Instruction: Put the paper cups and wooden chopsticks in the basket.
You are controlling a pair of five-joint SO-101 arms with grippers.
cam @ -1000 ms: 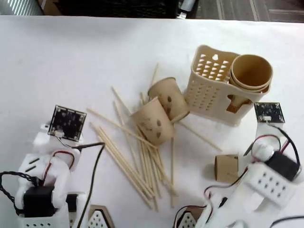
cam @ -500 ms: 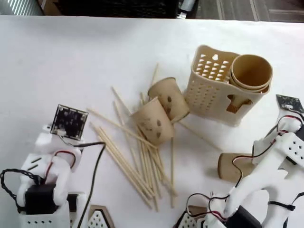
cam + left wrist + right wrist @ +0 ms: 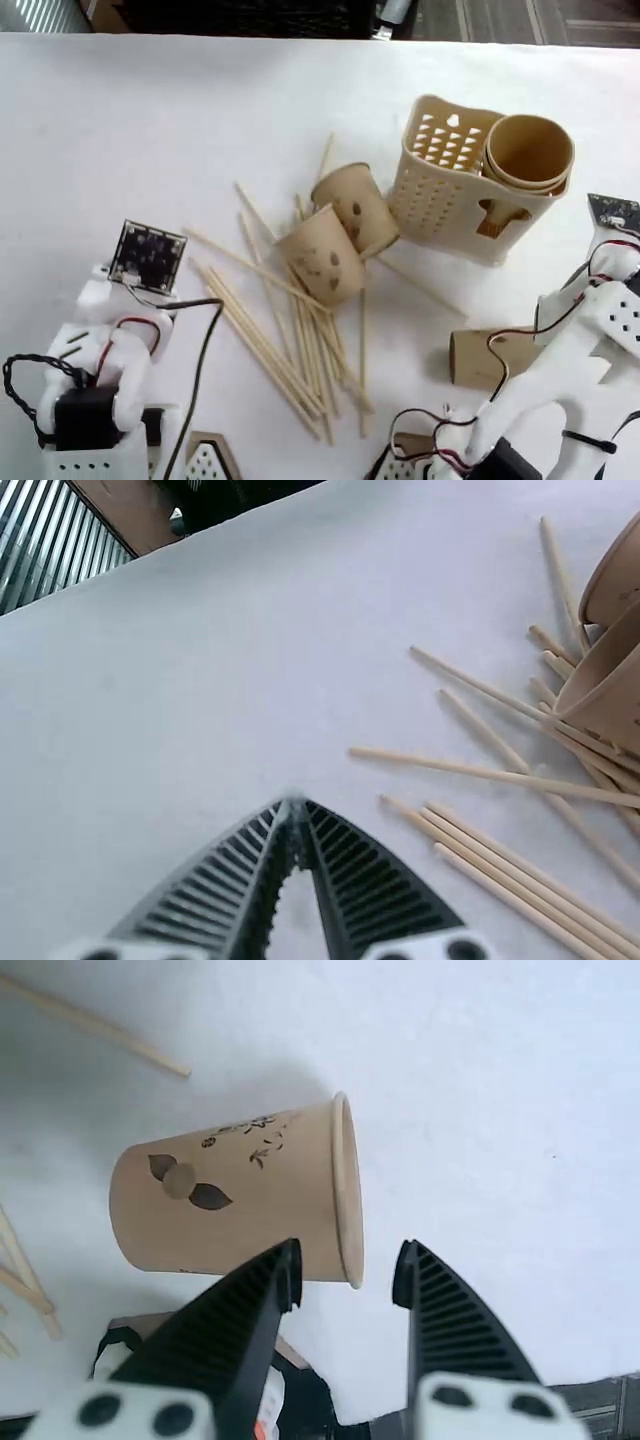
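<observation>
Paper cup [image 3: 230, 1200] on side, beside right claw [image 3: 347, 1252]

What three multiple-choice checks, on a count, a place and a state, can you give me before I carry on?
1. How many paper cups lie outside the basket? A one; B five; C three.
2. Where is the cup nearest the right claw? A in the basket; B on its side on the table; C lifted in the air.
3. The left claw is: A shut, empty; B wide open; C shut on a cup.
Key: 1C, two lie mid-table, one by the right claw. 2B, it lies sideways on the white surface. 3A, its jaws meet with nothing between.
</observation>
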